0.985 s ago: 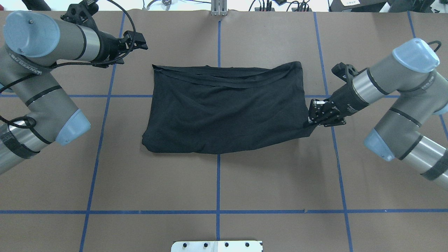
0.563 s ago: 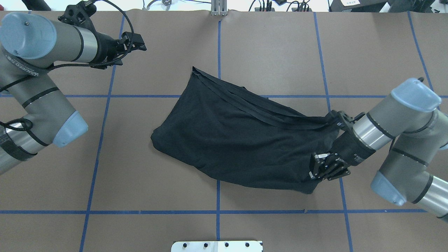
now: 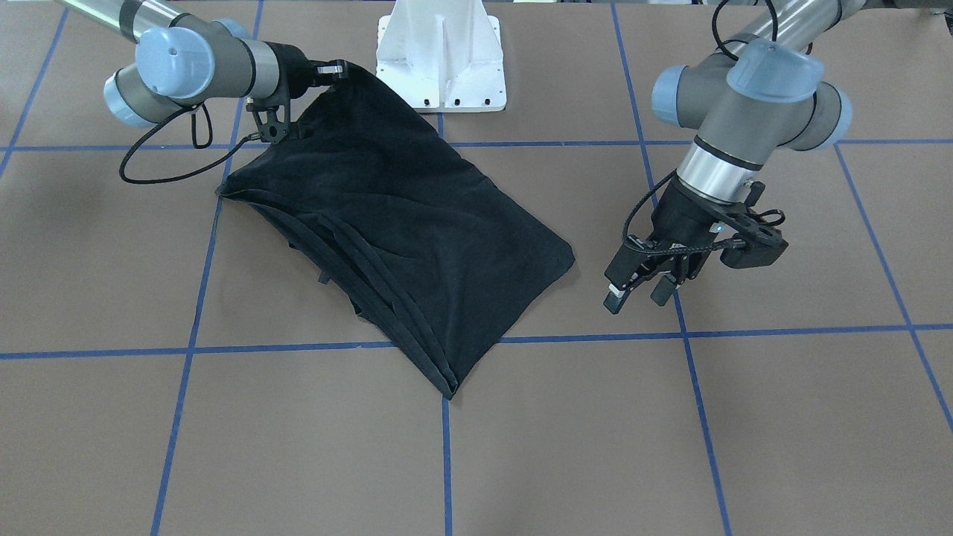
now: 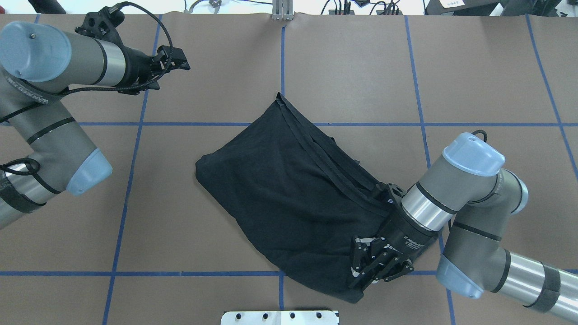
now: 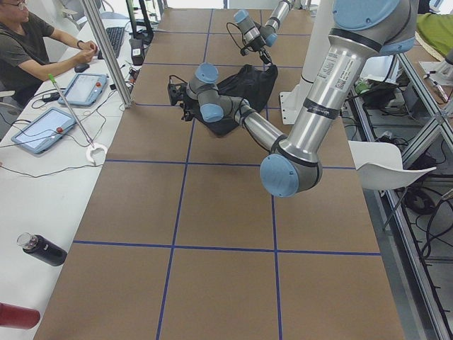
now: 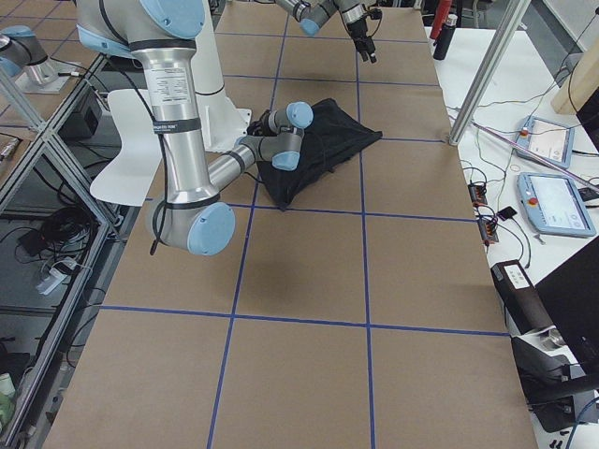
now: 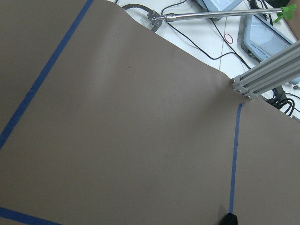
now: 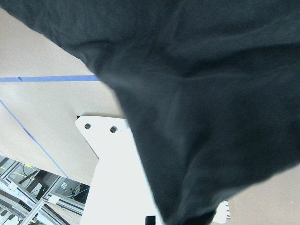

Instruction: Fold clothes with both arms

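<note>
Black T-shirt [image 4: 289, 194], likely soft, light, limp: right gripper [image 4: 359, 277] clamped on its five-o'clock corner, left gripper [image 3: 635, 298] parted, empty, ten o'clock; best gripped at hem corners.

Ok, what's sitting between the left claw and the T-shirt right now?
Nothing but bare brown table cover. In the front-facing view the left claw hangs open beside the nearest corner of the T-shirt, with no object in the gap.

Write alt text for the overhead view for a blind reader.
The right arm grips the near corner of a folded black T-shirt spread diagonally on a brown table with blue tape lines. The left arm hovers apart at upper left, jaws open.
</note>
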Motion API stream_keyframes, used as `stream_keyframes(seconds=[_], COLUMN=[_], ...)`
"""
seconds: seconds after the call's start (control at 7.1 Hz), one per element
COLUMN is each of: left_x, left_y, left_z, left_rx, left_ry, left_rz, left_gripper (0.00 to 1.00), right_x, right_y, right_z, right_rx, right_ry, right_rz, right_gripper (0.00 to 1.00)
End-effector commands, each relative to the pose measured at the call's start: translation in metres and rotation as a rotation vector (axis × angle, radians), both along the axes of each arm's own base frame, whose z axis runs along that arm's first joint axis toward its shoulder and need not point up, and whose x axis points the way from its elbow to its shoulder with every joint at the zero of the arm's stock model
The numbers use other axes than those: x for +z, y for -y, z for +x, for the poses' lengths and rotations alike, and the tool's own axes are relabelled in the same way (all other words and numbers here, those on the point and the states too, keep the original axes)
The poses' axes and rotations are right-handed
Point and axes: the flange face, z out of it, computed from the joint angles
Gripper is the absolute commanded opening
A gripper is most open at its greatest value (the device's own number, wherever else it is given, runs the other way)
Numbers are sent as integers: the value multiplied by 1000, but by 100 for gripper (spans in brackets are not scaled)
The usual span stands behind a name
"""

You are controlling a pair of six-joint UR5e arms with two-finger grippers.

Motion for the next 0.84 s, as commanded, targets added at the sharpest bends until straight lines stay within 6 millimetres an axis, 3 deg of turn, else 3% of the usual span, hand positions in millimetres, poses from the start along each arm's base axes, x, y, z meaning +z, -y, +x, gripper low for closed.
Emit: stream_keyframes(seconds=[0.0, 0.14, 0.28, 0.42, 0.7], left_x=[-1, -15, -20, 1, 22], left_y=[-32, -65, -81, -103, -121], left_z=[16, 33, 46, 67, 93], left_rx=[66, 120, 153, 189, 198], left_ry=[-11, -35, -49, -23, -3], left_rz=[19, 40, 38, 18, -37], left_gripper=[100, 100, 100, 100, 100], right_x=[-6, -4, -3, -3, -5], right_y=[26, 54, 74, 93, 115], right_z=[6, 15, 18, 25, 44], right_rx=[141, 316, 473, 588, 671], right_ry=[23, 33, 22, 21, 29], right_rz=[24, 68, 99, 136, 184], right_gripper=[100, 100, 100, 100, 100])
